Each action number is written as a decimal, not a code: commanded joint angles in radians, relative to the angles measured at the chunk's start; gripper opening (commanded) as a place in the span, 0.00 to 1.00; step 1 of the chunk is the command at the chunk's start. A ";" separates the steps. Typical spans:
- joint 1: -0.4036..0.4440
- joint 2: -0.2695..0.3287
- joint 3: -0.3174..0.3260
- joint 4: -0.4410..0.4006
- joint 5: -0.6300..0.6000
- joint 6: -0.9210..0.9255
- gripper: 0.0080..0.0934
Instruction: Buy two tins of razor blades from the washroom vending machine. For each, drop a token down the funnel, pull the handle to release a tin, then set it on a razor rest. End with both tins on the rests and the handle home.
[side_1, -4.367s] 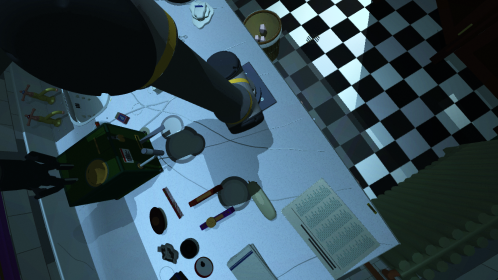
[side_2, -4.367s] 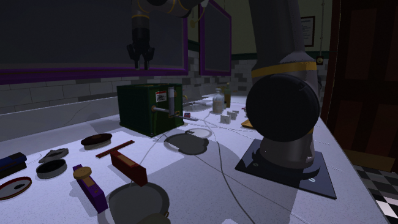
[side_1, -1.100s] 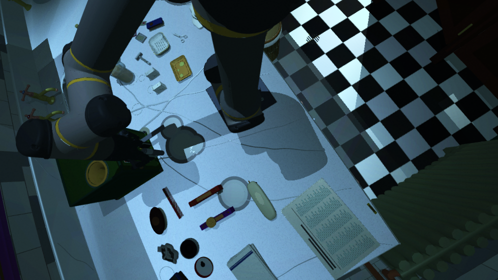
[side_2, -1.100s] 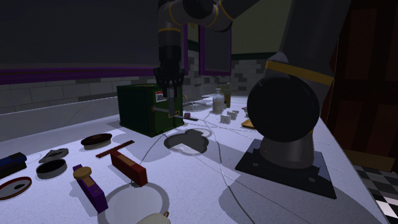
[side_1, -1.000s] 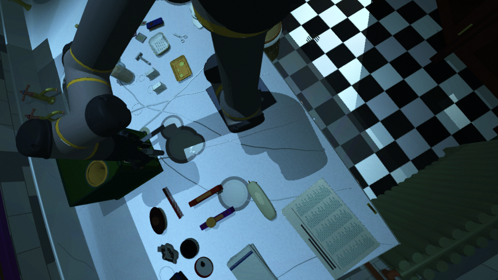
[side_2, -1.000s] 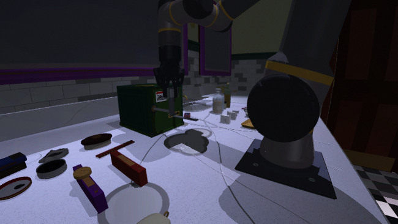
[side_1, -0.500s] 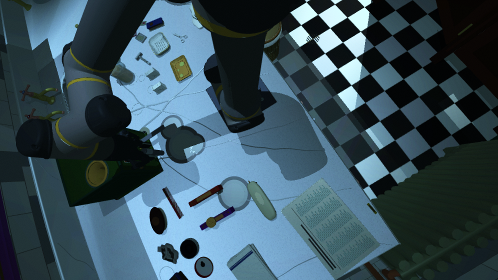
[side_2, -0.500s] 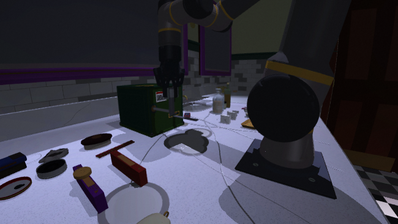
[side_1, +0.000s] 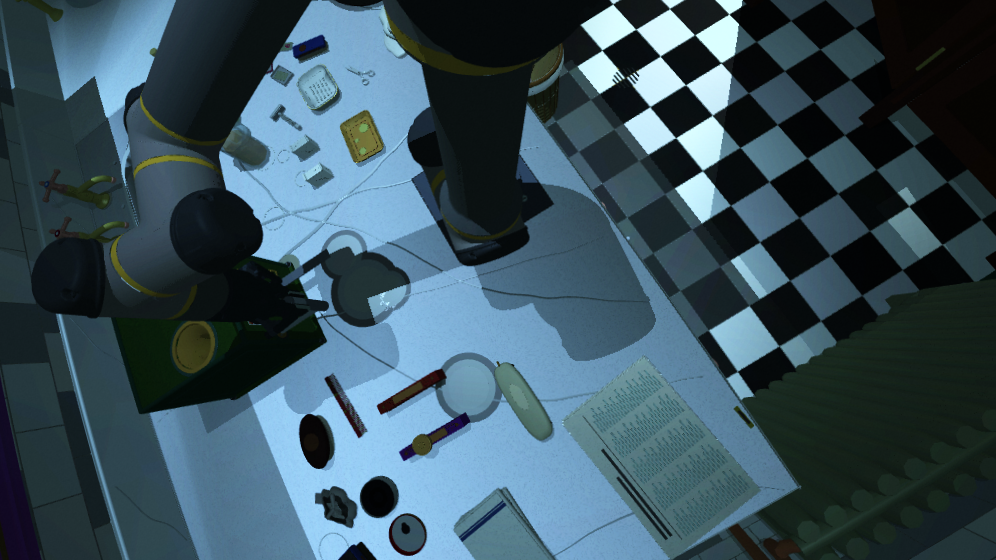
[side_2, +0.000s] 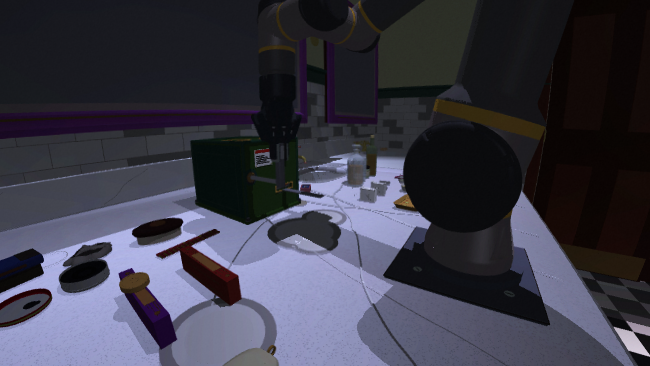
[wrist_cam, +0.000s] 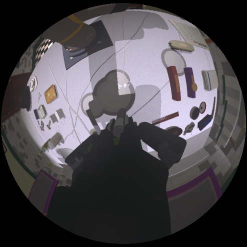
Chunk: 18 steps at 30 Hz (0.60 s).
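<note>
At the back left of the counter stands the green vending machine (side_2: 245, 177) with a yellow funnel (side_1: 193, 346) on top. A grey handle (side_2: 265, 179) sticks out of its front face. My gripper (side_2: 281, 172) hangs straight down in front of that face and is closed around the handle. A token (side_2: 134, 282) lies on the purple razor rest (side_2: 147, 307), beside the red razor rest (side_2: 210, 273). In the wrist camera the handle (wrist_cam: 119, 122) shows between my fingers. No tin is on the razor rests.
Behind the machine runs a tiled wall with a purple band. A round dish (side_2: 305, 232) lies in front of the machine, a larger plate (side_2: 218, 332) nearer. Brushes, a comb (side_1: 345, 405), tins and a newspaper (side_1: 658, 456) lie around. The robot base (side_2: 470, 220) stands to the right.
</note>
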 joint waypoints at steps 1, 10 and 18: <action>0.000 0.000 0.000 -0.001 0.000 0.000 0.13; -0.001 -0.004 0.003 0.000 0.000 -0.001 0.00; -0.002 -0.014 0.010 0.003 0.000 -0.002 0.00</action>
